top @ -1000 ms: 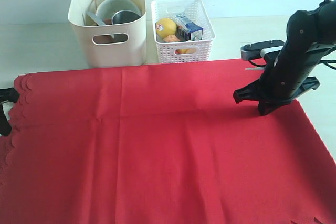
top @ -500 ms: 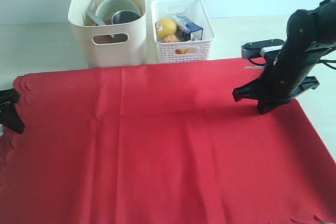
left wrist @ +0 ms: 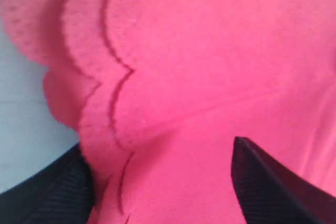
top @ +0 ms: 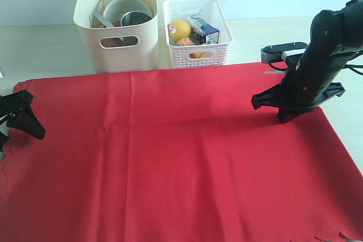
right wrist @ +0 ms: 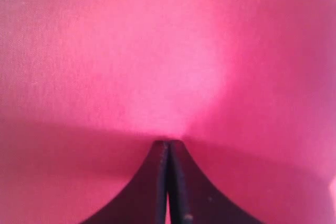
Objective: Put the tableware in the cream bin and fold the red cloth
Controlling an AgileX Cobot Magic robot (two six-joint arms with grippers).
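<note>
**Exterior view.** Shows the red cloth (top: 181, 157) spread flat over the table (top: 45, 43), not yet folded, with its far edge just in front of the cream bin (top: 116, 55). Shows tableware already inside that bin: a pale bowl (top: 122, 5) and a steel cup (top: 136, 18) above the rim, the rest hidden or too small to name. Places a white lattice basket (top: 195, 52) of food just beside the bin. Puts the left gripper (top: 31, 114) at the cloth's left edge, spread wide and holding nothing. Puts the right gripper (top: 282, 118) down on the cloth near its right edge, clenched.

**Left wrist view.** Shows the two fingers (left wrist: 273, 187) far apart, straddling the scalloped hem, doubled over on itself there, with bare table alongside. Grips nothing yet.

**Right wrist view.** Shows the jaws pressed tight together, tips against the fabric. Cannot confirm any pinch of cloth caught between them.

**Risks, as a judgement.**
- Could close the left jaws on only one layer of the doubled hem, or on none, and so lift a crooked corner.
- Could drag the whole cloth sideways instead of folding it, given a right grip possibly empty.
- Could sweep lifted fabric against the bin or basket, both so near the far edge, and tip or shove them.
</note>
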